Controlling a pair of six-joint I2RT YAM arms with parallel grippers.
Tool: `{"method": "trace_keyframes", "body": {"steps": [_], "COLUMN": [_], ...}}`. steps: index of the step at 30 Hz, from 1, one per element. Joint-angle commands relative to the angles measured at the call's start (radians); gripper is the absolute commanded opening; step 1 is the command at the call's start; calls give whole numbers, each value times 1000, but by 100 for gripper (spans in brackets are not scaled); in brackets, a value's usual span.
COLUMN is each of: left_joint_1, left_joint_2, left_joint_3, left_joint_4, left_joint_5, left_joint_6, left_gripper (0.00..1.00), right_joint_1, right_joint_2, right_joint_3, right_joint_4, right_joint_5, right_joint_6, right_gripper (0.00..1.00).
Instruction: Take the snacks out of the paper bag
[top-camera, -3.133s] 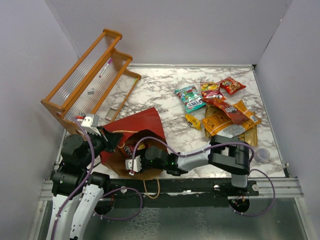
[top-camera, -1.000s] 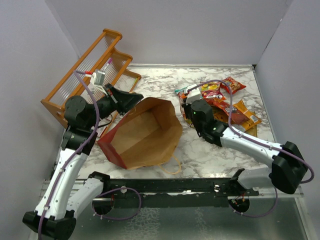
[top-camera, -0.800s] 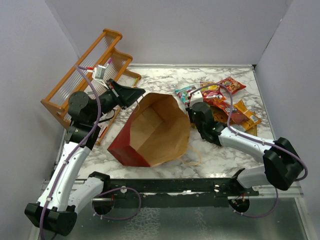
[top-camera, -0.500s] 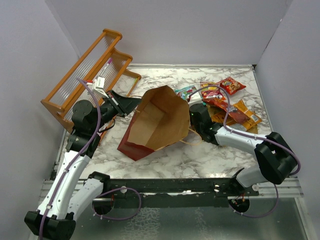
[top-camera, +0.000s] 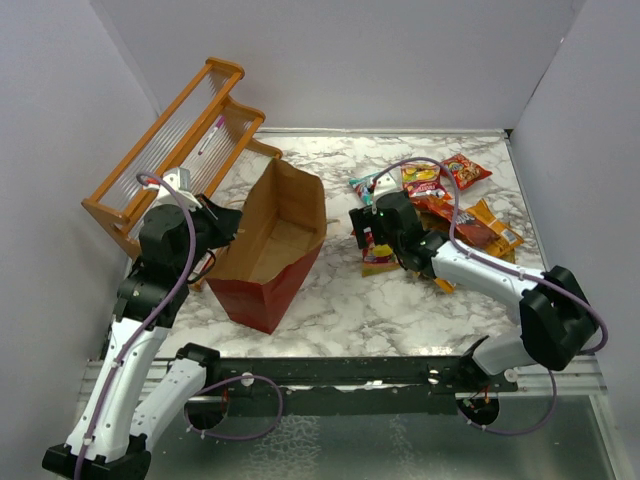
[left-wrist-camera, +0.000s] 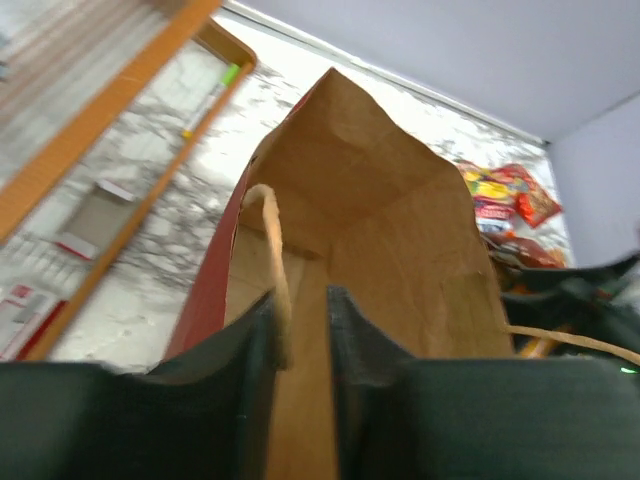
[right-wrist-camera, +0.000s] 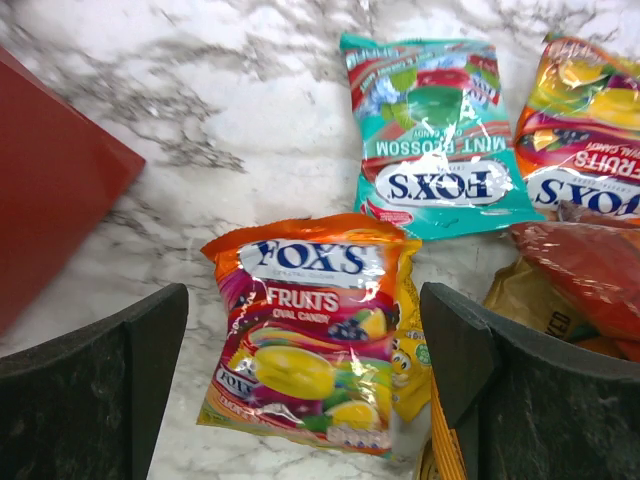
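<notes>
From above, we see the paper bag (top-camera: 290, 215) standing mouth-up on the left half of the bench (top-camera: 330, 300), with its brown inside showing and its red outer wall facing the near edge. The left tool (top-camera: 228, 222) sits at the bag's left rim, close to the wooden rack (top-camera: 170, 150) behind it. To the right of the bag, and apart from it, the right tool (top-camera: 372, 232) hangs over a Fruits packet (top-camera: 378, 255) lying flat on the marble. Further right lie the other snacks. We make out a teal packet (top-camera: 362, 186), a yellow-orange packet (top-camera: 422, 180), a red packet (top-camera: 466, 170) and the orange chip bag (top-camera: 497, 228), which is partly under the right arm.

In the left wrist view, the two dark fingers (left-wrist-camera: 250, 350) stand a narrow way apart at the bag's rim. The twine handle (left-wrist-camera: 272, 260) runs down against the left one, and brown paper fills the slot between them. They are no longer pinching the paper and have let it go.

In the right wrist view, the tool is released, with its fingers spread wide on either side of the Fruits packet and neither one touching it. The packet lies label-up on the marble. The teal packet is just beyond it, and a second fruit-printed packet is at the right edge of the view. A red corner of the paper bag shows at the left.
</notes>
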Motion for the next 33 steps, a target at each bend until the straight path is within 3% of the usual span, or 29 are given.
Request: {"method": "trace_keyframes", "body": {"steps": [1,6,10,11,19,24,33], "left_joint_1": [1,1,1,1,0,-5,-157], "left_joint_2": [-17,-44,-17,-6,31,-14,-78], "left_joint_3": [62,130,267,310,590,632,628], "left_joint_4": [-94,-120,-177,-191,-193,-135,-145], "left_joint_5": [-159,-160,-165,-169,-94,2,-82], "left_joint_6": [78,104,153,176,287,349,436], "left_gripper": [44,69,96,99,99,99,99], "right_joint_1": [-1,-1,-1,-1,-1,-1,-1], "right_joint_2": [-126,-240,-366,-403,-660,-755,-800], "right_joint_3": [83,122,152,163,305,378,444], "right_joint_4": [-168,-233,-274,-287,-393,-414,-457], "right_joint_5": [-55,-82,-149,-154,-256,-279,-245], "right_joint_6": [84,84,45,41,-32,-64,-29], "right_gripper": [99,99,99,99,99,99,99]}}
